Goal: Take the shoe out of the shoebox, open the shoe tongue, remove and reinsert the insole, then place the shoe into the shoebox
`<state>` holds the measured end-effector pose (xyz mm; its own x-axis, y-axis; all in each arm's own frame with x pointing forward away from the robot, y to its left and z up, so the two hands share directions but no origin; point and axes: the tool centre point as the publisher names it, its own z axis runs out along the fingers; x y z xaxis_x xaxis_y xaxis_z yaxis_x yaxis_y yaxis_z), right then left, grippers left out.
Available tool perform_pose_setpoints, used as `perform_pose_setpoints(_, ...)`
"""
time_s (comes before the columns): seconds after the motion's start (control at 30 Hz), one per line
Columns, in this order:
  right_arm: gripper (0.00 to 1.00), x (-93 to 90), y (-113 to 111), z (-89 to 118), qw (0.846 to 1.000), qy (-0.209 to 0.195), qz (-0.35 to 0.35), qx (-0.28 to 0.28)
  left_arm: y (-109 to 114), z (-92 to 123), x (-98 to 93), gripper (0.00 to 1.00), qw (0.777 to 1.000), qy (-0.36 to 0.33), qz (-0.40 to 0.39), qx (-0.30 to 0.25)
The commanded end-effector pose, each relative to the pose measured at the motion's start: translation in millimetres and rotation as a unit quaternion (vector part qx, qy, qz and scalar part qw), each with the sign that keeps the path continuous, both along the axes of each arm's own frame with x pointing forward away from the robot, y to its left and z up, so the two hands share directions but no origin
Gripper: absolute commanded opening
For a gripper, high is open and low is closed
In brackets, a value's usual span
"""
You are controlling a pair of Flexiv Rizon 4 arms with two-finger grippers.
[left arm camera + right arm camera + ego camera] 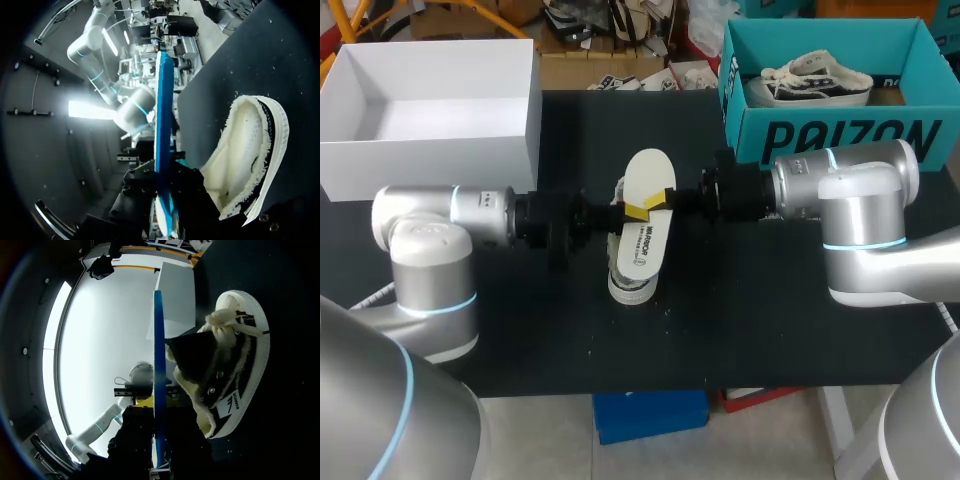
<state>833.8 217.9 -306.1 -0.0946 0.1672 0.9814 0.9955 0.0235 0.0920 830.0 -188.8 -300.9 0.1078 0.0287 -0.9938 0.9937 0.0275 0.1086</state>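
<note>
Head view: the left fingers (638,211) and right fingers (663,198) meet mid-surface, both pinched onto the white insole (648,175) from opposite edges. It hangs flat just above the shoe (630,285), which sits on the dark surface (520,320). The teal shoebox (840,135) stands at the far right with a second shoe (817,80) inside it.

Left wrist view: the insole (163,110) runs edge-on, blue underside showing, clamped between the left fingers (192,192). The shoe (245,150) lies just beside them, its fleecy opening showing.

Right wrist view: again the insole (158,355) is edge-on, gripped between the right fingers (135,437), with the shoe (225,370) beside it, laces knotted.
</note>
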Motion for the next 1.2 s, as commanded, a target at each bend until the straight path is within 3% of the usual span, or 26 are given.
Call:
perform_pose_setpoints(0.03,0.0,-1.2,1.4,0.2,1.0,0.0,-0.001,-0.001,-4.7,-1.4,1.8,0.0,1.0,-0.002,-0.001,0.001)
perform_pose_setpoints(0.33,0.0,-1.2,1.4,0.2,1.0,0.0,-0.001,-0.001,-6.8,-0.5,2.3,0.0,1.0,-0.003,-0.001,0.003)
perform_pose_setpoints(0.37,0.19,-1.2,1.4,0.2,1.0,0.0,-0.001,-0.001,-6.5,0.0,1.8,0.0,1.0,-0.002,-0.001,0.004)
perform_pose_setpoints(0.4,0.89,-1.2,1.4,0.2,1.0,0.0,-0.001,-0.001,-5.9,0.3,0.9,0.0,1.0,0.0,0.0,0.008)
perform_pose_setpoints(0.43,1.0,-0.8,0.8,0.7,1.0,0.0,-0.003,-0.003,-4.7,0.4,-0.4,0.0,1.0,0.002,0.0,0.011)
perform_pose_setpoints(0.83,1.0,-13.3,-20.3,16.9,0.994,0.007,-0.082,-0.076,25.2,7.8,-32.8,0.0,0.997,0.019,-0.019,0.072)
perform_pose_setpoints(1.2,1.0,-40.1,-46.4,23.7,0.985,0.009,-0.124,-0.121,57.9,10.0,-83.6,0.0,0.986,0.039,-0.013,0.161)
